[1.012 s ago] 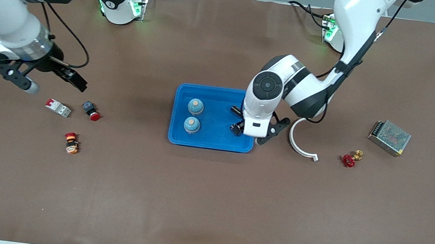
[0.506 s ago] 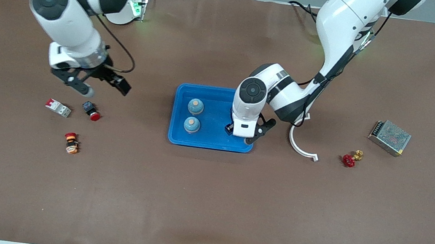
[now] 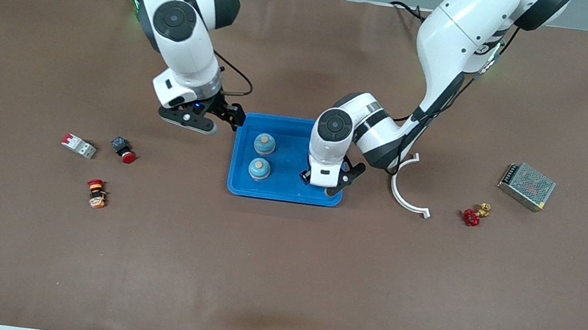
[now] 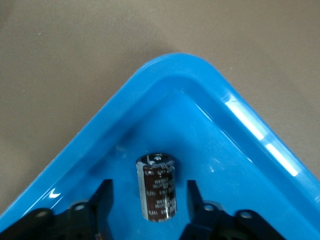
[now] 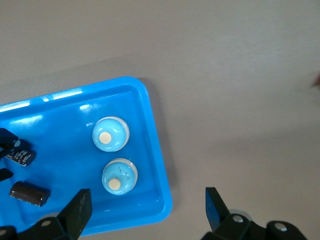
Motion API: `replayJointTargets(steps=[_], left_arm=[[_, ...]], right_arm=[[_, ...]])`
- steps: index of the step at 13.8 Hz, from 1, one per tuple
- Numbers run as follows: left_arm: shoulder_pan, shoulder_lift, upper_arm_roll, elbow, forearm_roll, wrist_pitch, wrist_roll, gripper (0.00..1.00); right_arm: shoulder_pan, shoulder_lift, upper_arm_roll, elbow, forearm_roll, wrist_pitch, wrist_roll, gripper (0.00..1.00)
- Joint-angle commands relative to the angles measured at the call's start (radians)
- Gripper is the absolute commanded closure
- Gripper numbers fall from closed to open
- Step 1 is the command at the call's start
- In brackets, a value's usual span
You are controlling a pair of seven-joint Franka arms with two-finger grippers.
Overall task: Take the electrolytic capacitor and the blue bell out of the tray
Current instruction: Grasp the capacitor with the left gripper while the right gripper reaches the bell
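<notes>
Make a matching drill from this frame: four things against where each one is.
Things:
1. capacitor
2. bell nearer the camera
3. right gripper
4. mesh-covered metal box

Places:
A. over the table, just outside the blue tray at the right arm's end, fingers open
B. on the table toward the left arm's end
C. in the tray, between the open fingers of the left gripper
D. in the tray, beside a second bell

Pairs: 1-C, 2-D, 3-A, 4-B

Even overhead light, soft shadows under arms on table (image 3: 278, 278); white glare streaks on blue tray (image 4: 260, 135) rim; wrist views slightly soft.
</notes>
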Motion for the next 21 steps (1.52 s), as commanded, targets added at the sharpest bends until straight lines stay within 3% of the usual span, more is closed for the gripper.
replayJointTargets(steps=[1,3,4,6,9,12,16,21], left_arm=[[-0.011,0.018,0.008,0.015,0.025,0.008,-0.022,0.54],[-0.011,0.017,0.006,0.014,0.027,0.007,-0.018,0.93],[-0.011,0.009,0.008,0.014,0.027,-0.001,-0.015,1.0],[-0.008,-0.02,0.012,0.014,0.039,-0.017,-0.006,1.0],[0.01,-0.098,0.006,0.017,0.155,-0.115,0.003,1.0],[0.088,-0.201,-0.002,0.001,0.143,-0.22,0.121,1.0],[0.187,-0.339,-0.012,-0.144,0.139,-0.263,0.32,1.0],[0.355,-0.39,-0.012,-0.29,0.12,-0.263,0.578,1.0]], right_arm=[[0.012,0.066,-0.012,-0.007,0.004,0.092,-0.021,0.0],[0.027,0.128,-0.012,-0.007,0.004,0.163,-0.018,0.0],[0.032,0.151,-0.012,-0.007,0.004,0.181,-0.016,0.0],[0.052,0.183,-0.01,-0.007,0.004,0.207,-0.013,0.0],[0.091,0.22,-0.01,-0.004,0.006,0.226,-0.009,0.0],[0.138,0.26,-0.012,-0.004,0.018,0.288,0.036,0.0],[0.153,0.285,-0.013,-0.001,0.018,0.31,0.039,0.0],[0.156,0.334,-0.012,0.01,0.018,0.31,0.039,0.0]])
